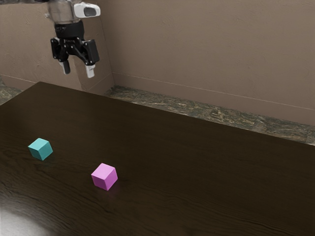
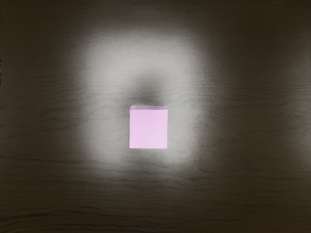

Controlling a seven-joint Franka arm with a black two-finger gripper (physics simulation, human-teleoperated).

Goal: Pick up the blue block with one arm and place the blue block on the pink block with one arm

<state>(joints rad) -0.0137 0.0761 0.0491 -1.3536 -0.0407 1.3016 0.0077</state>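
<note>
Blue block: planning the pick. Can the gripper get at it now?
Probably yes: the gripper hangs open above the table, and the blue block sits apart from the pink block, top uncovered.

Arm point(image 1: 65, 10): one, entering at the exterior view's upper left, grey-white wrist point(image 1: 86, 9) turned downward. Gripper point(image 1: 78, 72): black, two-fingered, hanging high in the air, pointing down with a slight tilt. Fingers point(image 1: 90, 72): pale-tipped, spread wide apart, touching nothing.
</note>
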